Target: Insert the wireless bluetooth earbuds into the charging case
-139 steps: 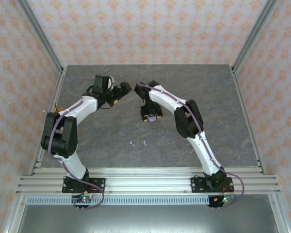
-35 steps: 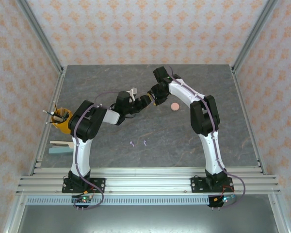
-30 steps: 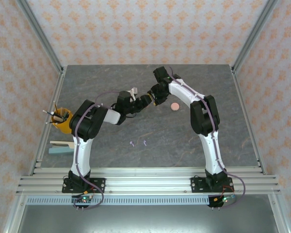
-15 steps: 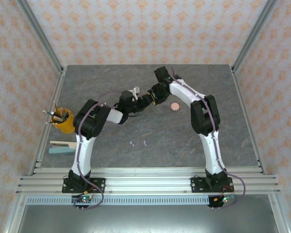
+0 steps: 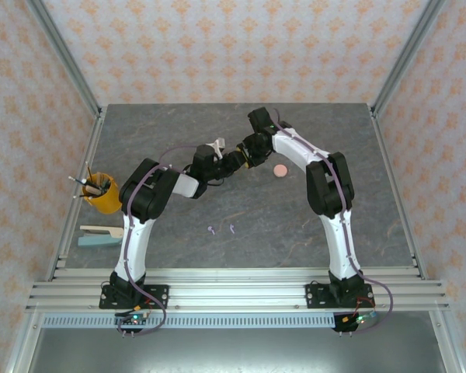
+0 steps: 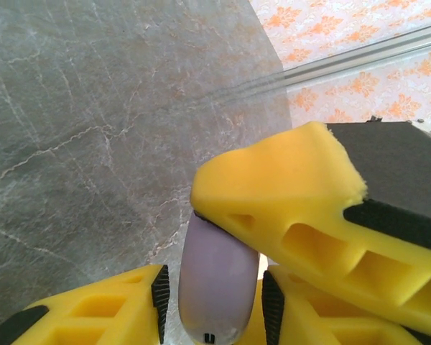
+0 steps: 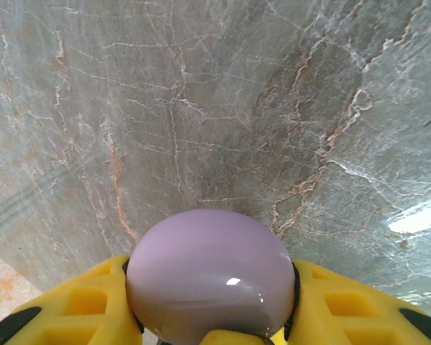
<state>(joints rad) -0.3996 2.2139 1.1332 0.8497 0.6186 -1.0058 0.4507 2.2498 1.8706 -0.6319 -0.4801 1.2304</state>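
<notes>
My right gripper is shut on a round pale purple charging case and holds it above the grey table. The same case shows edge-on between the pads of my left gripper. Those jaws stand close on both sides of it, with a thin gap at each pad. One yellow right finger lies across the top of the case. In the top view both grippers meet at mid-table, left and right. Two purple earbuds lie on the table nearer the bases.
A round pink case lies on the table just right of the right gripper. A yellow cup of pens stands at the left edge. Flat white and blue items lie in front of it.
My left gripper has moved well right and down to the held case and its jaws have narrowed around it. The right gripper has closed on the case and has risen a little and moved farther from the bases.
</notes>
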